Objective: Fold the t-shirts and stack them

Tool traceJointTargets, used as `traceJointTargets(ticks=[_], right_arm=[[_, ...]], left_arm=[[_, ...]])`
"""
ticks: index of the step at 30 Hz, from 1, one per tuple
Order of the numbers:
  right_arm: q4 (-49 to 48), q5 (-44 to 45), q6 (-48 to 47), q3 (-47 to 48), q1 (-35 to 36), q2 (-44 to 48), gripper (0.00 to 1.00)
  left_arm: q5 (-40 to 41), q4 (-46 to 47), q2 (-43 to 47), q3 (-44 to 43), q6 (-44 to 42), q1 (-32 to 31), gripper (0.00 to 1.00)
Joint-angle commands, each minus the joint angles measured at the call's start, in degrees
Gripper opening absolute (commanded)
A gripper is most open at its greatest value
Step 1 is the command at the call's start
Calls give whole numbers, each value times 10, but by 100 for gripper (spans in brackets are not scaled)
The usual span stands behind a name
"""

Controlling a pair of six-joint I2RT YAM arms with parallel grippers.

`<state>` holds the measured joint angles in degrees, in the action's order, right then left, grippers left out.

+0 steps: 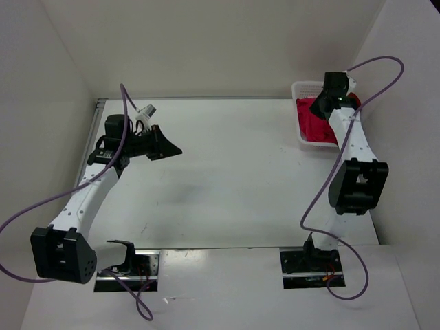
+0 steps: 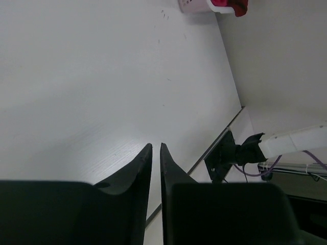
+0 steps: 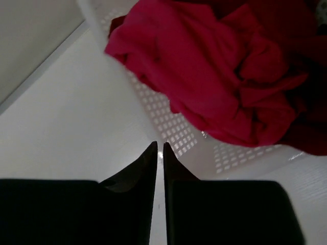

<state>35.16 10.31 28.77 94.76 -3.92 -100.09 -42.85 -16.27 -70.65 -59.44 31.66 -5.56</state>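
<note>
A crumpled bright magenta-pink t-shirt (image 3: 214,76) lies heaped in the white mesh basket (image 3: 173,127), spilling over its near rim; it also shows in the top view (image 1: 314,124). A darker red shirt (image 3: 301,30) lies behind it in the basket. The salmon-pink shirt is not visible. My right gripper (image 3: 159,144) is shut and empty, hovering just in front of the basket wall, and shows in the top view (image 1: 320,105) too. My left gripper (image 2: 156,146) is shut and empty, held above bare table at the left, as the top view (image 1: 175,149) shows.
The basket (image 1: 306,89) stands at the table's far right corner, close to the right wall. White walls enclose the table on three sides. The arm bases (image 1: 309,265) sit at the near edge. Purple cables (image 1: 375,65) loop off both arms.
</note>
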Motion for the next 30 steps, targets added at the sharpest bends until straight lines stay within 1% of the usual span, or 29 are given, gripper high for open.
traceJointTargets(ticks=[1,2,3,4,5,6,8,9,10,12,16,19,21,22,23,25,26,28,29,30], right_arm=[[-28,37,12,76,-34,-61,17],[-23,45,12,88,-34,-83,26],[-23,45,12,98,-40,-91,29],[-28,45,12,112,-40,-98,32],[-28,53,12,118,-46,-104,34],[-34,60,12,124,-51,-110,40],[-40,54,12,136,-57,-132,44],[-34,54,17,145,-57,-143,48],[-34,49,17,163,-57,-156,50],[-28,49,17,177,-57,-184,51],[-47,27,17,177,-57,-197,51],[-46,21,17,202,-57,-220,51],[-34,16,12,230,-57,-235,55],[-34,16,6,235,-57,-241,55],[-34,2,6,235,-57,-241,48],[-34,2,6,235,-57,-241,32],[-53,2,6,226,-57,-231,22],[-62,-4,6,205,-57,-208,13],[-70,-4,6,199,-57,-194,4],[-70,-4,6,198,-57,-187,0]], left_arm=[[6,16,21,24,-14,-2,19],[6,10,21,24,-14,-2,24],[6,10,21,30,-14,-2,31],[6,5,21,30,-14,-2,43],[6,5,21,30,-14,-2,46],[6,5,21,38,-14,-2,47],[13,-3,21,38,-25,-2,50],[19,-8,21,44,-25,-2,52],[19,-8,21,44,-25,-2,52],[19,-8,16,44,-25,-2,55],[19,-8,4,44,-25,-2,55],[19,-8,-2,44,-25,-2,55],[19,-8,-2,44,-25,-2,55],[25,-8,-2,44,-18,-2,56],[25,-3,-2,44,-18,-2,56],[30,-3,-2,44,-12,-2,56],[36,-3,3,44,-12,-2,57],[36,-3,3,44,-6,-2,57],[36,-3,3,44,-6,-2,57],[36,4,3,44,-6,-2,57]])
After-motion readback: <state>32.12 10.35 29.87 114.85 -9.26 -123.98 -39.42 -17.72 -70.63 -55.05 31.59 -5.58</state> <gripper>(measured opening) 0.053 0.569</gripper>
